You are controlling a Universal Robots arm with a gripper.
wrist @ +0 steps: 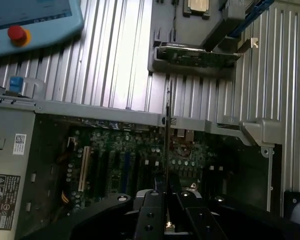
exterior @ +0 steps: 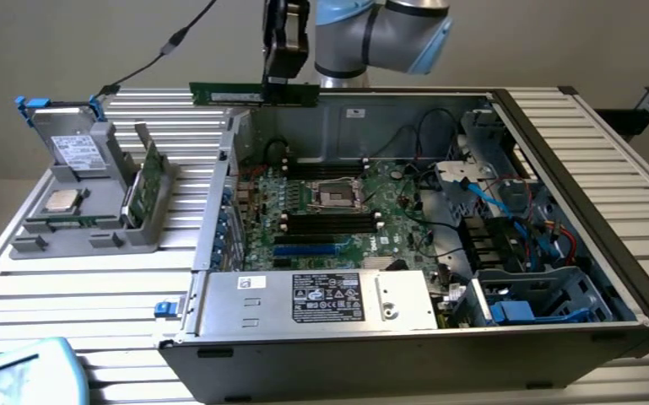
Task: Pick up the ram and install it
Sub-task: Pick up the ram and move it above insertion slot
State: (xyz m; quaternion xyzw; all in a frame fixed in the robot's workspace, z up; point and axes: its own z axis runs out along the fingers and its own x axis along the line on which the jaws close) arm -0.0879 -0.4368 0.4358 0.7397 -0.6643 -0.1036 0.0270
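On the slatted surface (exterior: 77, 287), a grey holder (exterior: 88, 228) carries a square silver chip (exterior: 63, 201) and a broader green card (exterior: 144, 181). Right of it in the exterior view, the ram (exterior: 229, 94) hangs level above the open computer case's (exterior: 414, 363) rear wall, clamped in the nearly closed pincer (exterior: 283, 83). In the wrist view the ram (wrist: 167, 125) is edge-on, a thin line with its faces hidden; the pincer (wrist: 166, 205) is partly cut off.

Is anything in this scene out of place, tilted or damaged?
Nothing stands out. The gripper holds the ram level above the open computer case, and the expansion card stands in its grey holder beside the case.
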